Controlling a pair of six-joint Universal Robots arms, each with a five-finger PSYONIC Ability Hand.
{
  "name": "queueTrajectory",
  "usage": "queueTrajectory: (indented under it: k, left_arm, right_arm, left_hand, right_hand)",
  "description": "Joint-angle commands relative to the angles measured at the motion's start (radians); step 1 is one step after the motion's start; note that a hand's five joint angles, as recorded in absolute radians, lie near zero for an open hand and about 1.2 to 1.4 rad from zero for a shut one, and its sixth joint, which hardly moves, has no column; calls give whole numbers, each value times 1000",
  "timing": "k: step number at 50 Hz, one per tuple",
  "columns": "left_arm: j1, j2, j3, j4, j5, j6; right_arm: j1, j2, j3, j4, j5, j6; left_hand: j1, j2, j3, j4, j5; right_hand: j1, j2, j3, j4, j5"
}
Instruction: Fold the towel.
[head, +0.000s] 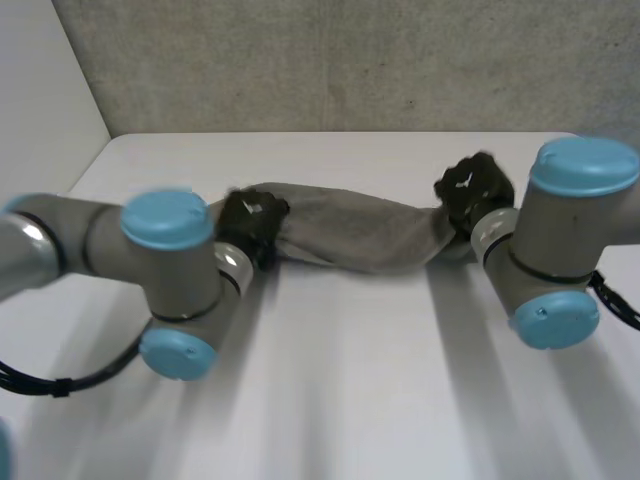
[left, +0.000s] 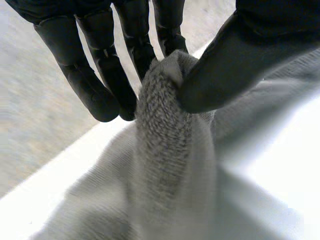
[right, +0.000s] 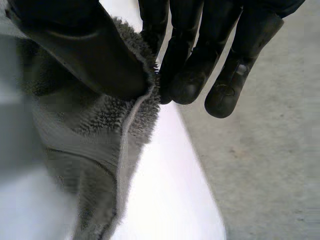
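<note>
A grey towel (head: 355, 230) is stretched in a sagging band between my two hands above the white table (head: 350, 380). My left hand (head: 250, 222) holds its left end: in the left wrist view the thumb (left: 235, 65) pinches a bunched fold of the towel (left: 165, 130) against the fingers (left: 100, 75). My right hand (head: 472, 190) holds the right end: in the right wrist view the thumb (right: 85, 50) presses the towel's hemmed edge (right: 125, 125) against the fingers (right: 192, 65).
The table's far edge (head: 340, 133) meets a grey wall (head: 350, 60) behind the hands. The white tabletop spreads wide in front of the towel, between my two arms.
</note>
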Motion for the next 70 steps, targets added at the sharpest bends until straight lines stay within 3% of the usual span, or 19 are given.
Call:
queueTrajectory:
  k: [1,6,11,17,22,26,33,36,38,39,40,41,43,46,47,52,54,61,70]
  left_arm:
    - [64,255,-58,3,6,-5]
    - [98,373,-59,1,13,-1]
    - [200,525,-37,-2,18,-1]
    - [251,539,-10,-26,26,-1]
    - [270,462,-15,-92,70,4]
    - [273,308,-9,-164,101,19]
    - [270,149,68,-200,99,157]
    - [273,125,138,-177,99,208]
    - [277,134,210,-64,85,177]
    - [277,134,210,-63,85,177]
    - [284,146,224,27,79,129]
    - [284,146,224,27,79,128]
    - [308,227,209,231,62,-18]
    - [352,301,185,326,52,-158]
    - [353,301,184,327,52,-159]
    - [379,314,177,244,68,-229]
    - [377,307,149,184,114,-229]
    - [383,275,-5,155,234,-220]
    - [379,278,-286,158,282,-82]
  right_arm:
    - [-39,-175,-6,35,-3,6]
    - [-62,-279,-34,139,-38,14]
    - [-91,-397,-81,251,-98,69]
    - [-106,-407,-112,389,-127,66]
    - [-117,-302,-138,509,-181,51]
    - [-103,-183,-172,564,-187,-35]
    - [-69,-28,-284,572,-162,-133]
    - [-42,29,-397,517,-116,-127]
    - [-22,37,-486,290,-67,-100]
    - [-22,37,-486,288,-67,-100]
    - [-13,26,-473,110,-47,-68]
    - [-13,26,-473,109,-47,-67]
    - [-14,-73,-349,-250,-32,-20]
    - [-16,-214,-250,-377,-35,-17]
    - [-16,-215,-250,-378,-35,-17]
    - [-14,-186,-249,-241,-49,-15]
    - [-16,-168,-246,-104,-72,-17]
    - [-16,-106,-186,96,-92,-18]
    - [-19,-102,21,165,-98,-17]
  left_hand:
    - [-43,-85,-145,-125,-266]
    - [-43,-85,-145,-125,-266]
    - [-43,-85,-145,-125,-266]
    - [-43,-85,-145,-125,-266]
    - [-43,-85,-145,-125,-266]
    - [-43,-85,-145,-125,-266]
    - [-43,-85,-145,-125,-266]
    - [-43,-85,-145,-125,-266]
    - [-43,-85,-145,-125,-266]
    - [-43,-85,-145,-125,-266]
    - [-43,-85,-145,-125,-266]
    - [-43,-85,-145,-125,-266]
    - [-43,-85,-145,-125,-266]
    - [-43,-85,-145,-125,-266]
    - [-43,-85,-145,-125,-266]
    - [-43,-85,-145,-125,-266]
    - [-43,-85,-145,-125,-266]
    - [-43,-85,-145,-125,-266]
    - [-43,-85,-145,-125,-266]
  right_hand:
    - [59,102,60,56,62]
    - [59,102,60,56,62]
    - [59,102,60,56,62]
    - [59,102,60,56,62]
    - [59,102,60,56,62]
    - [59,102,60,56,62]
    - [59,102,60,56,62]
    - [59,102,60,56,62]
    - [59,102,60,56,62]
    - [59,102,60,56,62]
    - [59,102,60,56,62]
    - [59,102,60,56,62]
    - [59,102,60,56,62]
    - [59,102,60,56,62]
    - [59,102,60,56,62]
    - [59,102,60,56,62]
    - [59,102,60,56,62]
    - [59,102,60,56,62]
    - [59,102,60,56,62]
